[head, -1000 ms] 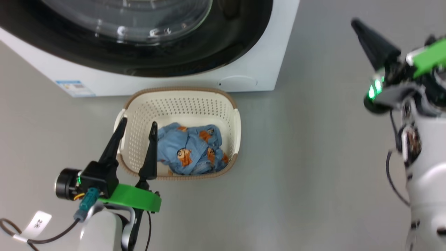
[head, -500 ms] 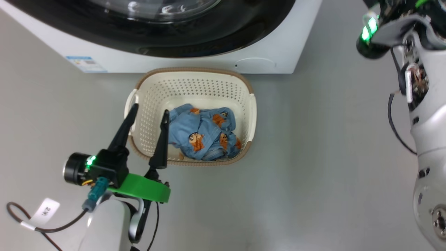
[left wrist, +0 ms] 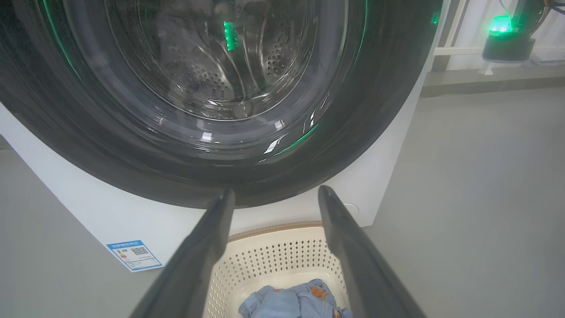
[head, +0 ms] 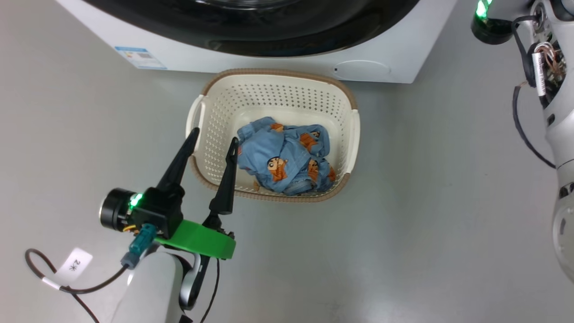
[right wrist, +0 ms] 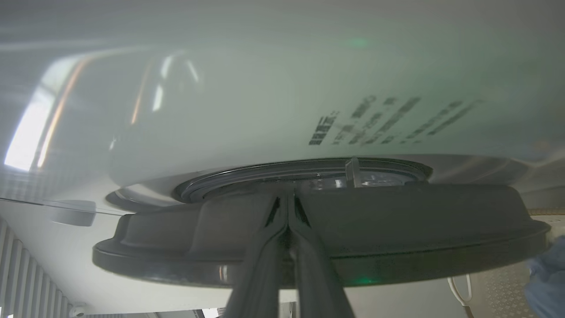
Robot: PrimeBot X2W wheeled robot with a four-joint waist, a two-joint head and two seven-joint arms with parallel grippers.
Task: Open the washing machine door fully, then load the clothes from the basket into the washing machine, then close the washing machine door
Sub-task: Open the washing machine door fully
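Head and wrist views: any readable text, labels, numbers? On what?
"2" plus a star-like mark: white tag on the cable, head view.
Blue label on the washing machine, at its lower corner: print and a QR code, too small to read.
Dark print on a white panel above the door, right wrist view: blurred, unreadable.

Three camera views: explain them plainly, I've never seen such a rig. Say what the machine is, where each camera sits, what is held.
A two-armed wheeled robot. Its head camera looks down at a grey floor: a white front-loading washing machine, a cream perforated plastic basket with brown rim, a light-blue cartoon-print garment inside. The left wrist camera looks along wide-open, empty left jaws at the round black-rimmed glass door. The right wrist camera shows shut right jaws at that door's edge, holding nothing.
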